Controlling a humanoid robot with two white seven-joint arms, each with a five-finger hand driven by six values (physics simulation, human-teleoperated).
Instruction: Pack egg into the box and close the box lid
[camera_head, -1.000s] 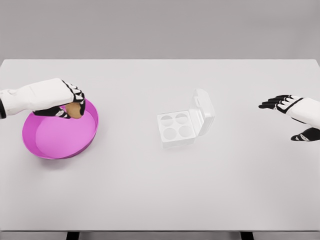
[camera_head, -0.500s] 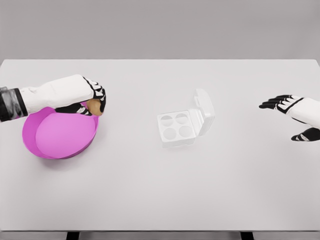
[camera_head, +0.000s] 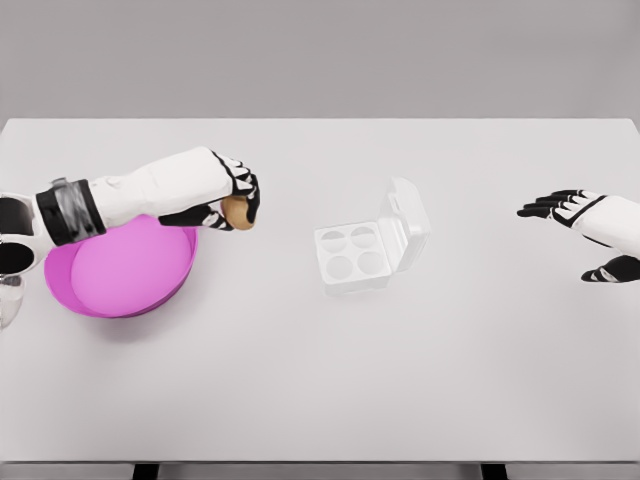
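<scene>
My left hand (camera_head: 236, 202) is shut on a brown egg (camera_head: 234, 210), held above the table just right of the pink bowl (camera_head: 120, 267). The white egg box (camera_head: 358, 256) sits in the middle of the table, its lid (camera_head: 409, 218) standing open on the right side and its four cups bare. The egg is well to the left of the box. My right hand (camera_head: 580, 232) hovers at the far right edge with fingers spread and nothing in it.
The pink bowl lies at the left side of the white table (camera_head: 320, 380) and shows no eggs inside. The table's front edge runs along the bottom of the view.
My left hand has carried the egg rightward, out from over the bowl toward the box. The right hand has stayed in place.
</scene>
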